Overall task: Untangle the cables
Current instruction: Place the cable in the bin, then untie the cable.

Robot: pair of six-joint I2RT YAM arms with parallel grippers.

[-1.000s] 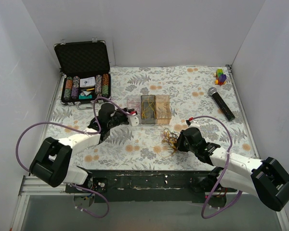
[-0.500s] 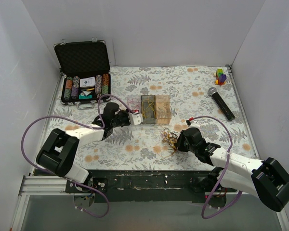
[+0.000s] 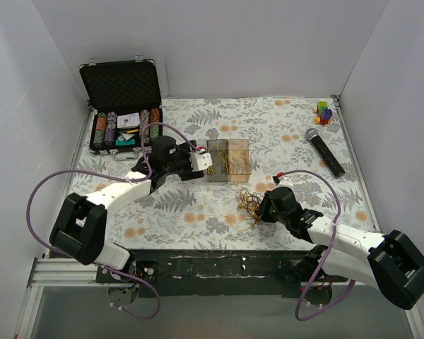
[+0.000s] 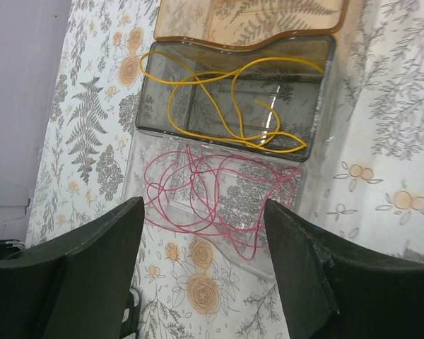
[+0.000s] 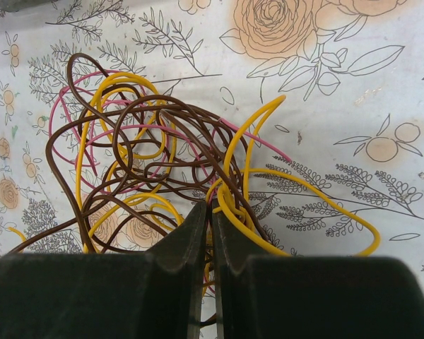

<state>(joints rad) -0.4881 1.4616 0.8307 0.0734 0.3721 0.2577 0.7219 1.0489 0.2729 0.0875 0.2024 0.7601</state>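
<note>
Pincer of left arm (image 4: 203, 208) spread above bins (image 4: 324, 85)

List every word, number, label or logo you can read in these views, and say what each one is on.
Nothing can be read in any view.
On the white box in the case: some print, too small to read.
On the chips: any markings are too small to tell.
On the bins, cables and microphone: no lettering shows.
</note>
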